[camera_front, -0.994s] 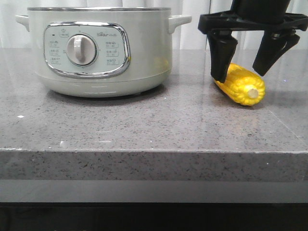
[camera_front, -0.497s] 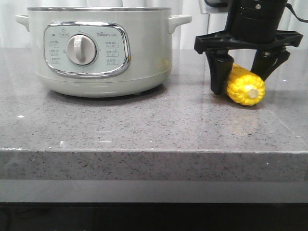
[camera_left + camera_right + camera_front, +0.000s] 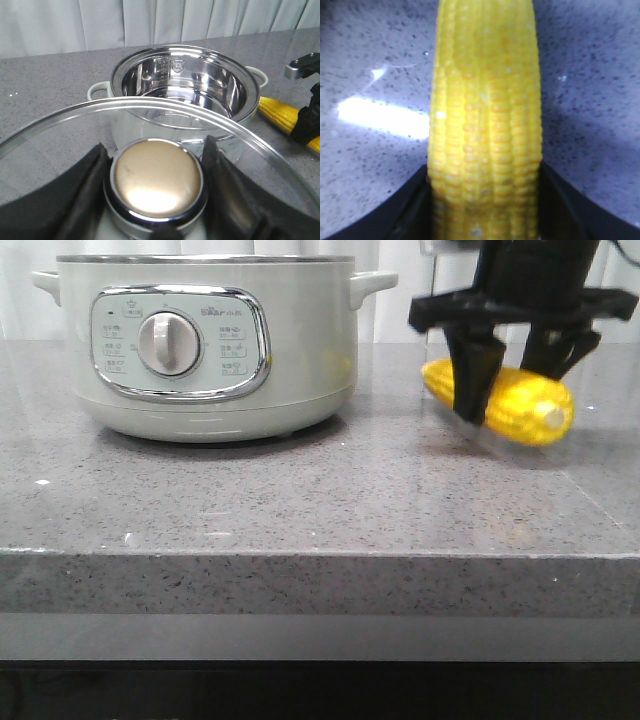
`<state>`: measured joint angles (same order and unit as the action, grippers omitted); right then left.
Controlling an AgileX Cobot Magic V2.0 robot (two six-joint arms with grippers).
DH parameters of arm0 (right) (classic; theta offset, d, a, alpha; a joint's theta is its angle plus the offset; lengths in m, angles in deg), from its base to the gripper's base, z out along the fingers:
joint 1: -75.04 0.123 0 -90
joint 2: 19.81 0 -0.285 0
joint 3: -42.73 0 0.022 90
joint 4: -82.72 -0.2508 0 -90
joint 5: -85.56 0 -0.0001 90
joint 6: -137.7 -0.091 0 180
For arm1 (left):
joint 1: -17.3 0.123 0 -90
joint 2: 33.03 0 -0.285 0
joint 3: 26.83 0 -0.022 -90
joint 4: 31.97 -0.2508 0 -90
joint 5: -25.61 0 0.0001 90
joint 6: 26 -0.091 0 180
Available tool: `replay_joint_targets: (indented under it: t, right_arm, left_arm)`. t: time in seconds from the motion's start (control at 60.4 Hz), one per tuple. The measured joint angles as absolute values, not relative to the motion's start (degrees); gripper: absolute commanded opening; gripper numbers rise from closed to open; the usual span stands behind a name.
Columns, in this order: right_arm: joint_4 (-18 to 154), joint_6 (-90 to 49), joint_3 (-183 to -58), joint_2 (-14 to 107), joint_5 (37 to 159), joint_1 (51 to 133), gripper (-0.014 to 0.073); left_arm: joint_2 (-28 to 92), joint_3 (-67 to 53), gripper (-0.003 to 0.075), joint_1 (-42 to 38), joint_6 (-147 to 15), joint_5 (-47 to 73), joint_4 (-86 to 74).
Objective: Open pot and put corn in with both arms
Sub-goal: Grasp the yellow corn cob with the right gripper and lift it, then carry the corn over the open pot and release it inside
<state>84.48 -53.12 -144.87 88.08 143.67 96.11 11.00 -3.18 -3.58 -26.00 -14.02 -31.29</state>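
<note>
The pale grey-green pot (image 3: pixel 205 345) stands at the left of the counter, its control panel toward me. In the left wrist view the pot (image 3: pixel 185 90) is open, its steel inside bare. My left gripper (image 3: pixel 155 190) is shut on the gold knob (image 3: pixel 156 179) of the glass lid (image 3: pixel 45 130) and holds the lid up, away from the pot. My right gripper (image 3: pixel 512 380) is shut on the yellow corn (image 3: pixel 520 405) and holds it just above the counter, right of the pot. The corn fills the right wrist view (image 3: pixel 485 130) between the fingers and shows in the left wrist view (image 3: pixel 282 112).
The grey speckled stone counter (image 3: pixel 300 500) has its front edge near me. White curtains (image 3: pixel 150 20) hang behind the counter. The left arm is out of the front view.
My right gripper came down over the corn, closed on it and has lifted it a little off the counter, turning it more sideways. The pot has not moved.
</note>
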Motion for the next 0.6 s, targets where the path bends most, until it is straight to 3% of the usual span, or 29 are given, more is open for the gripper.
replay_joint_targets:
  t: [0.348, 0.596]
  right_arm:
    - [84.4, -51.7, -154.1, 79.3, 147.4, 96.4, 0.0328]
    - [83.9, -48.6, -161.9, 77.3, 144.5, 102.2, 0.0328]
  left_arm:
    - [11.0, -3.2, 0.0248, -3.6, -26.0, -14.0, -31.3]
    - [11.0, -3.2, 0.0248, -3.6, -26.0, -14.0, -31.3]
